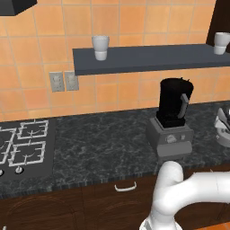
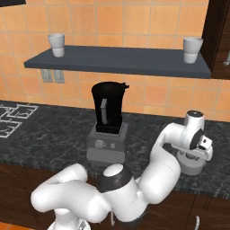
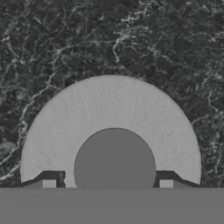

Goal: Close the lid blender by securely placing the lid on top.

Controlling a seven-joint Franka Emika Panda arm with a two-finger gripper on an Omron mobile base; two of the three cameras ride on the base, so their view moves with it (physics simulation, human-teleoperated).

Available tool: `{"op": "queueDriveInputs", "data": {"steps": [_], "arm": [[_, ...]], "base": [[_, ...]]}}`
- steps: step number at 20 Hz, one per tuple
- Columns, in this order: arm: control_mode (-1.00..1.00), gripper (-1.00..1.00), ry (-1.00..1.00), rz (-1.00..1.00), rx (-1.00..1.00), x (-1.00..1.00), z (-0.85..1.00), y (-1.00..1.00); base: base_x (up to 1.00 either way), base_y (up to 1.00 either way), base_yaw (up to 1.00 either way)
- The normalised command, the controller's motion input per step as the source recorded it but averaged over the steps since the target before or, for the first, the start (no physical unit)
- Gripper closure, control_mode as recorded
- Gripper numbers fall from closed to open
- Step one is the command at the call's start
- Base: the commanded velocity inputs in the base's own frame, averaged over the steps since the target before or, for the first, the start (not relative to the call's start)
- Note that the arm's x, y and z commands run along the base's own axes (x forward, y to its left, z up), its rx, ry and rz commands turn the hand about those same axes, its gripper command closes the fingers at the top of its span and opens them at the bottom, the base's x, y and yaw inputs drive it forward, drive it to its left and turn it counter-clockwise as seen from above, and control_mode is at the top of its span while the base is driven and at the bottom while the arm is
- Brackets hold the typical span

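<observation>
The blender [image 1: 173,112] [image 2: 108,117], a tall black jar with its top uncovered on a boxy grey base, stands on the dark counter. To its right the grey domed lid [image 2: 192,167] [image 3: 109,113] lies flat on the counter. My gripper [image 2: 194,158] [image 3: 107,183] points straight down onto it. In the hand view the two fingertips [image 3: 49,183] stand on either side of the darker centre knob [image 3: 114,162], with a small gap showing on the left side only. The gripper is open and holds nothing.
A dark shelf [image 1: 148,58] runs along the tiled wall above the blender, with a white cup [image 1: 100,47] at its left and another [image 2: 192,49] at its right. A stove top [image 1: 22,143] lies at the far left. A dark cabinet [image 2: 218,36] hangs at the right.
</observation>
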Motion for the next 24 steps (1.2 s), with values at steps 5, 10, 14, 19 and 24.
{"op": "queueDriveInputs", "data": {"steps": [5, 10, 14, 19, 24], "arm": [[-1.0, 1.0, 0.0, 0.0, 0.0, 0.0, 0.0, 0.0], [-1.0, 1.0, 0.0, 0.0, 0.0, -0.01, 0.0, 0.0], [-1.0, 1.0, 0.0, 0.01, 0.0, -0.09, 0.33, 0.0], [-1.0, 1.0, -0.04, 0.0, 0.0, -0.15, 0.79, 0.0], [-1.0, 1.0, -0.02, 0.01, 0.0, -0.14, 0.93, 0.0]], "base": [[0.0, 0.0, 0.0], [0.0, 0.0, 0.0], [0.0, 0.0, 0.0], [0.0, 0.0, 0.0], [0.0, 0.0, 0.0]]}}
